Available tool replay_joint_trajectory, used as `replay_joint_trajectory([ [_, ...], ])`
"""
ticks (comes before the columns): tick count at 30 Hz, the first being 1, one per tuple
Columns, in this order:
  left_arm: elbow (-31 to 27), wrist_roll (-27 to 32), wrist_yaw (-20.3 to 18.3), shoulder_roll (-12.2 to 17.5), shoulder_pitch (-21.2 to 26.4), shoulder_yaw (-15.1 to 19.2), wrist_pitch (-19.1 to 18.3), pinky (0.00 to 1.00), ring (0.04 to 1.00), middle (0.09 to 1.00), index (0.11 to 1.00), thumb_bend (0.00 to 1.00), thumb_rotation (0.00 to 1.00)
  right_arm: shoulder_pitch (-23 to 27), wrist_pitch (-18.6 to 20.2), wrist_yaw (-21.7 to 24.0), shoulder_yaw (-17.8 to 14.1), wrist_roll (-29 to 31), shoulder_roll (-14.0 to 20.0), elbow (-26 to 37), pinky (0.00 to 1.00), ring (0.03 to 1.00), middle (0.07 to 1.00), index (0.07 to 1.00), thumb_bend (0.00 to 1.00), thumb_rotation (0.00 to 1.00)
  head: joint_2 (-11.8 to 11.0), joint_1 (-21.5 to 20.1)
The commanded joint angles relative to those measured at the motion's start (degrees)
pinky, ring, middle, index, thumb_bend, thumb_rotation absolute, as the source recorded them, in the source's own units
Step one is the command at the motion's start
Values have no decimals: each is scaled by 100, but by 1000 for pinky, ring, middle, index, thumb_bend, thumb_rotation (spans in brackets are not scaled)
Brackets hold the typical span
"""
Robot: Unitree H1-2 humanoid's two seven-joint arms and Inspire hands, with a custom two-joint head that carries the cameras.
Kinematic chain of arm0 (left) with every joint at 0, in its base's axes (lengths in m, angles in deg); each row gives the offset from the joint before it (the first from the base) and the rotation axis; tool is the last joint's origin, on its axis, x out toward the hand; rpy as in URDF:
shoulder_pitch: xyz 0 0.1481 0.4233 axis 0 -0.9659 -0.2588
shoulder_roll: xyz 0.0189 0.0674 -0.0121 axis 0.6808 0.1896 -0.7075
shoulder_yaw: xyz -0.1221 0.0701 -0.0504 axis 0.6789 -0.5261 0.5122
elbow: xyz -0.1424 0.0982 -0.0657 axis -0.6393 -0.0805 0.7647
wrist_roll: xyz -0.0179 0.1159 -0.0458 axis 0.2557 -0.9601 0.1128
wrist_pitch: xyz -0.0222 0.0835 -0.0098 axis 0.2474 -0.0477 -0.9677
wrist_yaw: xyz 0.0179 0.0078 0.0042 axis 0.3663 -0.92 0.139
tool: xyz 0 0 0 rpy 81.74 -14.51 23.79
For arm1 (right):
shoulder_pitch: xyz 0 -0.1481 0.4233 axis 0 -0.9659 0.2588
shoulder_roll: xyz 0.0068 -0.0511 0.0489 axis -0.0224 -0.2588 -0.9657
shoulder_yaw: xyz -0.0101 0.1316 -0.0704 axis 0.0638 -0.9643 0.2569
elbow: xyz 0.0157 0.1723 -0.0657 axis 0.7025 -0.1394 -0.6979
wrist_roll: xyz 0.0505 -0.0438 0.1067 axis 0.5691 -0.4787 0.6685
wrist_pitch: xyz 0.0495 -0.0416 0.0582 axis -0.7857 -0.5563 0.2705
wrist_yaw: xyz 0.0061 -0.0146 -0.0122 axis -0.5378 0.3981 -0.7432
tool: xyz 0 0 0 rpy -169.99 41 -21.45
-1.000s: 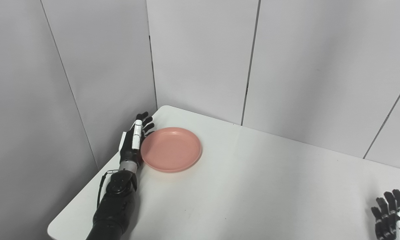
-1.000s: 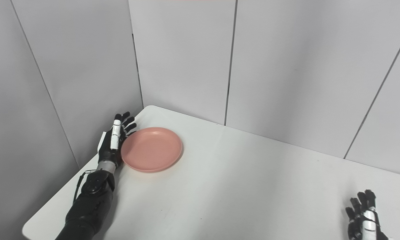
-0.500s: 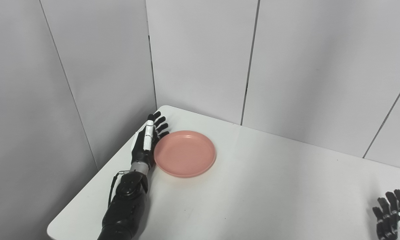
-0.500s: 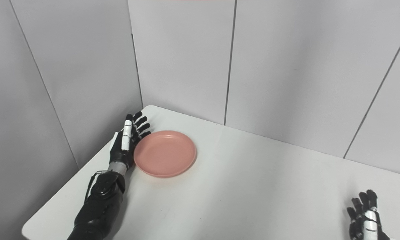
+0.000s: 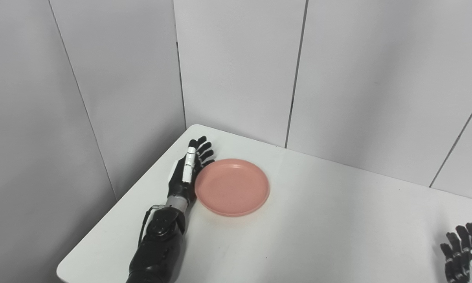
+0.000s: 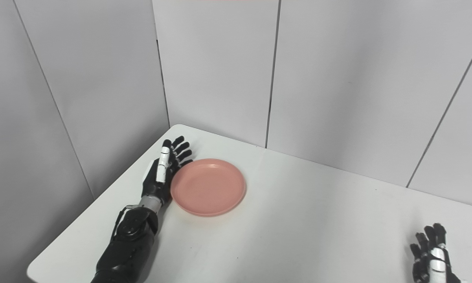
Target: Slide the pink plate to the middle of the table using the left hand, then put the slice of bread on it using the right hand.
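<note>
Right hand [image 5: 463, 251] is sitting nearest to you, at the bottom right corner of both views, cut off by the frame edge; its dark fingers are pointing up and standing a little apart, and it is gripping nothing. You are seeing only bare white table [image 5: 318, 228] around it, and no slice of bread is showing anywhere in either view. Moving farther out along the left side, your left forearm is lying low over the tabletop, running away from you toward the far left corner. Left hand [image 5: 186, 173] is standing on edge at the end of it, fingers [image 6: 182, 148] stretched out straight and slightly fanned, closed on nothing. Its palm side is facing the pink plate [image 5: 232, 186] and is pressing flat against the plate's left rim, so you are looking at a push contact, not a grasp. The plate is resting flat and upright on the table, empty, in the far left part of the surface, well apart from the right hand and still left of the table's middle. Beyond the plate, the table's rounded far corner is meeting grey wall panels [image 6: 216, 67] that are closing off the back and left of the scene.
</note>
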Motion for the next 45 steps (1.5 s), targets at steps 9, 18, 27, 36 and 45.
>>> replay_joint_trajectory([
  [9, -40, -51, -99, -170, 103, -133, 10, 761, 871, 919, 878, 763, 1000, 153, -33, -28, -18, -23, 21, 202, 1000, 1000, 1000, 1000, 519, 893, 27, -41],
  [18, -223, -141, -3, -444, 84, -205, -128, 776, 859, 896, 863, 766, 1000, 134, 46, -51, -12, 12, 8, 284, 1000, 1000, 1000, 1000, 545, 873, 74, -121],
  [27, -349, -180, 85, -698, 25, -360, -257, 823, 880, 894, 866, 773, 1000, 121, 44, -77, 0, -18, -2, 349, 1000, 1000, 1000, 1000, 533, 884, 101, -181],
  [36, -611, -293, 119, -925, -90, -493, -338, 830, 897, 907, 890, 755, 1000, 110, 56, -111, 8, -49, -25, 430, 1000, 1000, 1000, 1000, 549, 875, 167, -285],
  [45, -723, -394, 177, -1216, -182, -601, -299, 826, 881, 909, 898, 764, 1000, 71, 119, -122, 53, -55, -48, 556, 1000, 1000, 1000, 1000, 508, 902, 234, -507],
])
